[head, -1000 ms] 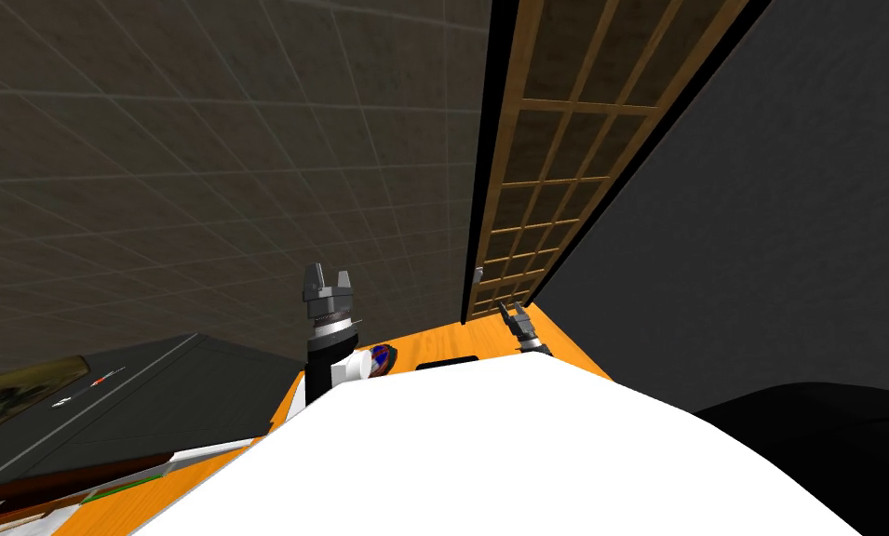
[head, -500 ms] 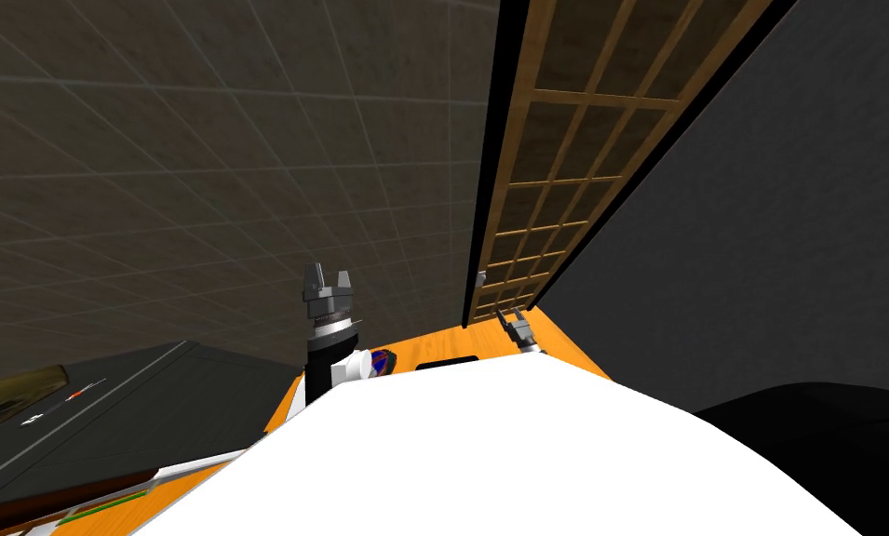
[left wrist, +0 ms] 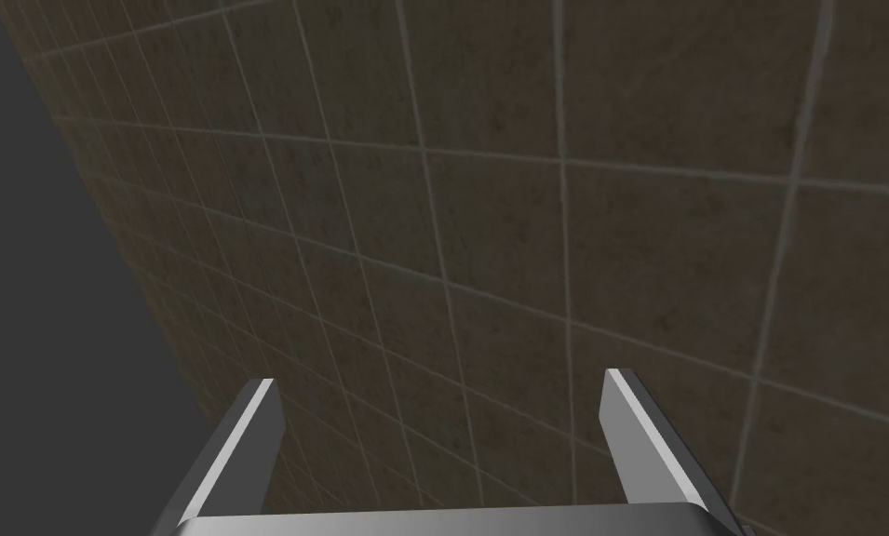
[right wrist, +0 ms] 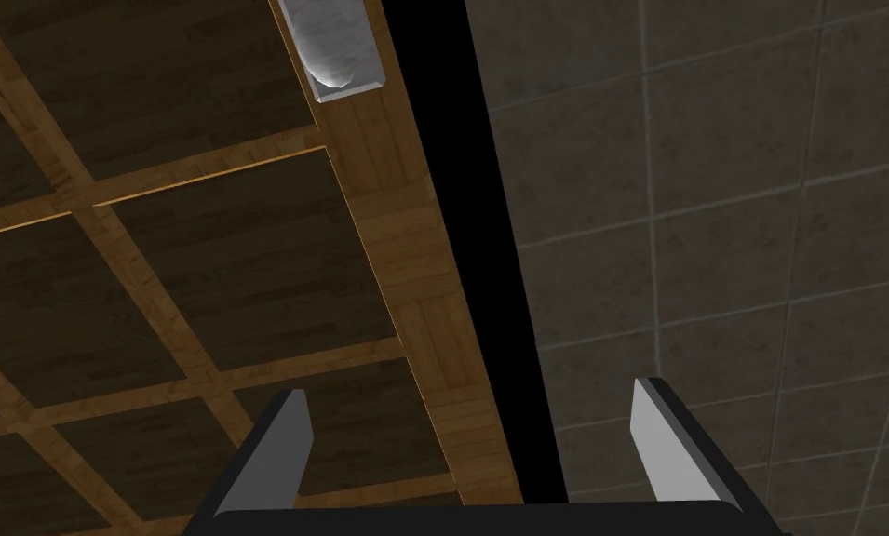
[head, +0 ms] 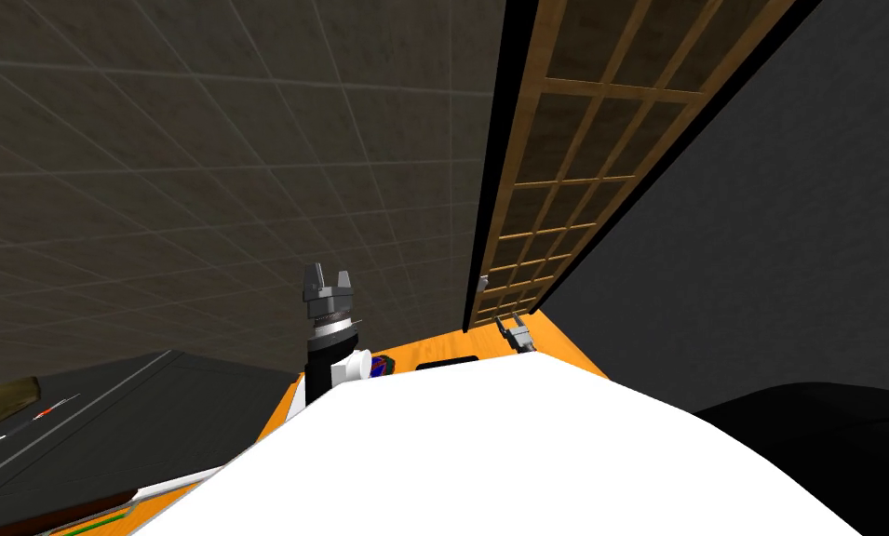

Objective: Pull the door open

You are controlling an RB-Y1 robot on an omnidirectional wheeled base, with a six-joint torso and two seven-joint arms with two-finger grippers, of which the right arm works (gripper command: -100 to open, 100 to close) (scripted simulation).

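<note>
A wooden lattice door (head: 563,167) with dark panels stands ahead to the right, a black strip running along its left edge. Its small silver handle (head: 482,279) sits on that edge, low down. In the right wrist view the handle (right wrist: 333,46) lies well beyond my open right gripper (right wrist: 470,419), which faces the door's edge stile (right wrist: 405,279) and the black gap. In the head view the right gripper (head: 512,328) hangs just below and right of the handle, apart from it. My left gripper (head: 327,281) stands raised and open before the tiled wall (head: 200,167).
A dark grey wall (head: 759,214) flanks the door on the right. An orange floor strip (head: 433,349) lies under the arms. A dark flat-topped piece of furniture (head: 107,428) stands at the lower left, with a small blue and red object (head: 378,364) near the left arm.
My view has crept forward: the door and wall have grown larger, and the dark furniture has slid toward the lower left. The right gripper sits slightly lower and closer to my chest.
</note>
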